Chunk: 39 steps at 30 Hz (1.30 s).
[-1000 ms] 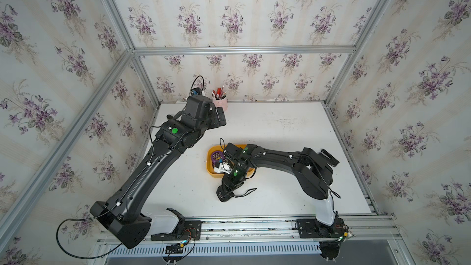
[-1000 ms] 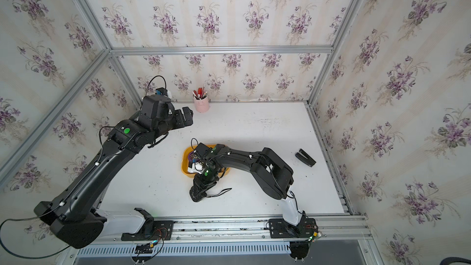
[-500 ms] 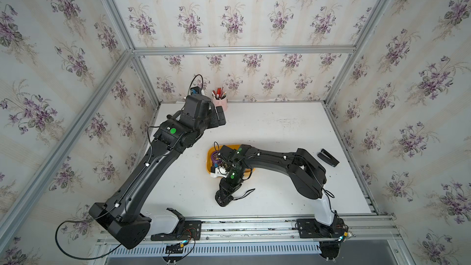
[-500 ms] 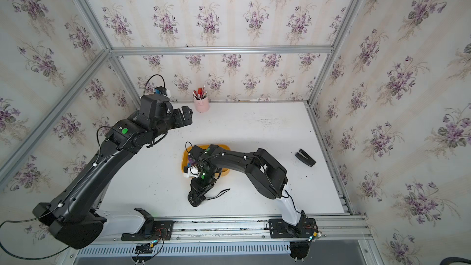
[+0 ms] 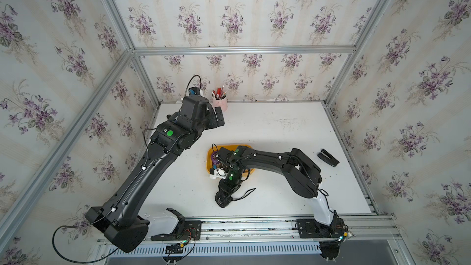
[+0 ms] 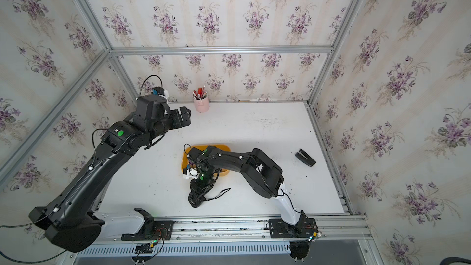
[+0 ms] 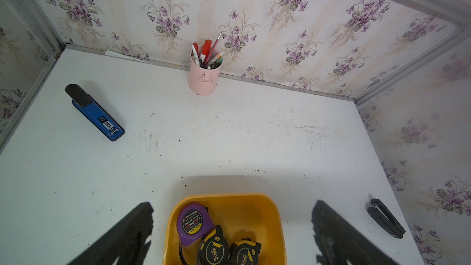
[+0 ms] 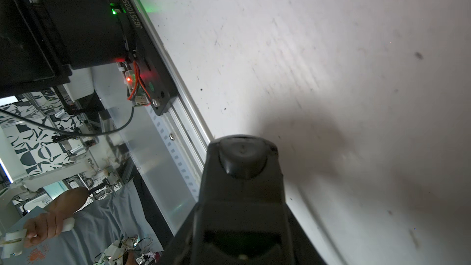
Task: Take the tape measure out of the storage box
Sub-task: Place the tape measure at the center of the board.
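The yellow storage box [image 5: 211, 152] [image 6: 219, 146] [image 7: 277, 225] sits mid-table, partly under my right arm. In the left wrist view it holds a purple tape measure [image 7: 193, 221] and two black-and-yellow ones [image 7: 212, 248]. My right gripper [image 5: 224, 196] [image 6: 197, 197] reaches past the box's front side and is shut on a black tape measure [image 8: 242, 159]. That tape measure's strap [image 5: 244, 193] trails over the table. Whether it touches the table I cannot tell. My left gripper [image 5: 216, 118] [image 6: 183, 117] [image 7: 233, 206] hangs open and empty, high at the back left.
A pink pen cup [image 5: 220, 103] [image 7: 204, 77] stands against the back wall. A blue stapler [image 7: 95, 113] lies at the back left. A black stapler [image 5: 328, 157] [image 7: 384, 219] lies near the right edge. The metal front rail [image 8: 178, 113] runs close to the held tape measure.
My right arm has drawn a little toward the table's front, carrying the black tape measure with it. The left arm has barely moved.
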{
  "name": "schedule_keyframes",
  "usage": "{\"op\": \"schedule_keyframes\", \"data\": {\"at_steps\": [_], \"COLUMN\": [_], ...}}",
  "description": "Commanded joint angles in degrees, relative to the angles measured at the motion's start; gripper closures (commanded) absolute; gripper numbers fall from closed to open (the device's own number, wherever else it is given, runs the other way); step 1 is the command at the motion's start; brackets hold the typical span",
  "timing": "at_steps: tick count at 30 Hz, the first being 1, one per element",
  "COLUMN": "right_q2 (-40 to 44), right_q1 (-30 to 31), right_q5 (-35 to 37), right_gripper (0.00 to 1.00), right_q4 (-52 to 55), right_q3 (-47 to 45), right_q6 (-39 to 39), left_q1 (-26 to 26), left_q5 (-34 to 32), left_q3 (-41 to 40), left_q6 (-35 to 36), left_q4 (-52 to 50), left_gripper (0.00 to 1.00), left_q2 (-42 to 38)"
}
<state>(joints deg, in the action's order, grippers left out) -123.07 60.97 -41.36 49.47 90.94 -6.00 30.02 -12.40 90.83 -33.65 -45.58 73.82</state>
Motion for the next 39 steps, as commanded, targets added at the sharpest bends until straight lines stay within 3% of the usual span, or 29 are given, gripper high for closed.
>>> {"op": "schedule_keyframes", "data": {"at_steps": [1,12,39], "right_q2": [-0.2,0.5,6.5], "right_q1": [0.0,0.0,0.0], "right_q5": [-0.7,1.3,13.3], "right_gripper": [0.62,0.43,0.4], "right_q4": [1.3,1.2,-1.1], "right_q3": [1.1,0.4,-3.9], "right_q6": [0.6,0.8,-6.6], "left_q1": [0.0,0.0,0.0], "left_q5": [-0.7,-1.0,1.0], "left_q3": [-0.9,-1.7,-2.9], "left_q6": [-0.1,-0.2,-1.0], "left_q4": [-0.6,-0.3,1.5], "left_gripper": [0.0,0.0,0.0], "left_q2": [-0.8,-1.4,0.1]}}
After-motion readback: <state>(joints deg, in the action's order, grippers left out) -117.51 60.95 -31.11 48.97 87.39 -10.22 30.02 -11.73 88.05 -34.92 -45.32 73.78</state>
